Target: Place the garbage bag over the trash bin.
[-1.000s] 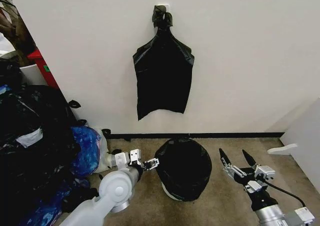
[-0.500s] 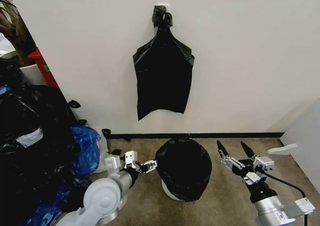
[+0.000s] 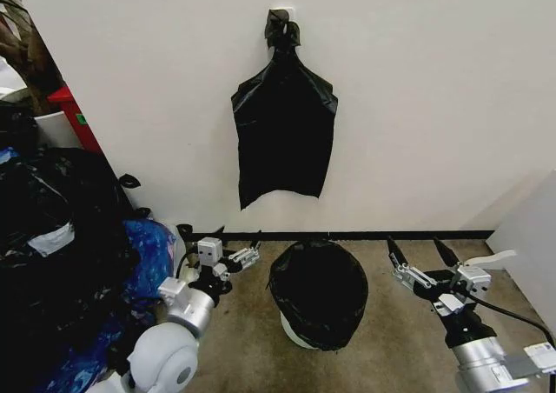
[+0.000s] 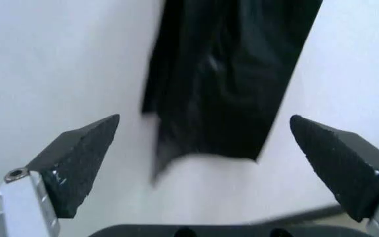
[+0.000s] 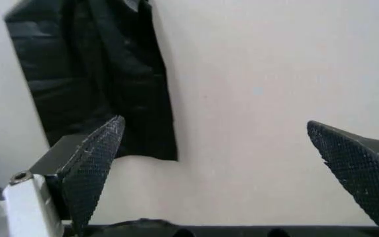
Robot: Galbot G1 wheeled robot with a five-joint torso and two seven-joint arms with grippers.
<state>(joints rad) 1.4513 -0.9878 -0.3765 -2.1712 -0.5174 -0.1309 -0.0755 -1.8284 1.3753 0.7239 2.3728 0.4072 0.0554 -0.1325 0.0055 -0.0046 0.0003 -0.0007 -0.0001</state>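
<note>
From the head camera: a thin, glossy, wrinkly black plastic garbage bag (image 3: 318,290) already draped over a round white plastic trash bin (image 3: 291,329), covering the mouth and most of the walls, with a sliver of white left bare low on the left side. Standing on the brown carpet floor (image 3: 391,341) close to the black baseboard (image 3: 417,235) at the foot of the white wall (image 3: 434,106). Left gripper (image 3: 241,256) just beside the bin on its left, apart from the bag, fingers spread and holding nothing. Right gripper (image 3: 421,250) near the bin on its right, well clear of the film, fingers wide apart and empty too. Higher on the wall, a flat black bag with a knotted top (image 3: 284,136) hanging from a small white hook. Along the left edge, a large heap of black bags (image 3: 52,236) with a blue plastic bag (image 3: 149,258) at its foot and a red box (image 3: 76,119) behind. From the left wrist camera: two dark pointed fingertips (image 4: 84,158) set far apart with bare wall between them, and the hanging flat black bag (image 4: 229,84) beyond. From the right wrist camera: two textured black fingertips (image 5: 94,168) likewise wide open around nothing, the same hanging bag (image 5: 97,79) off to one side against the wall.
</note>
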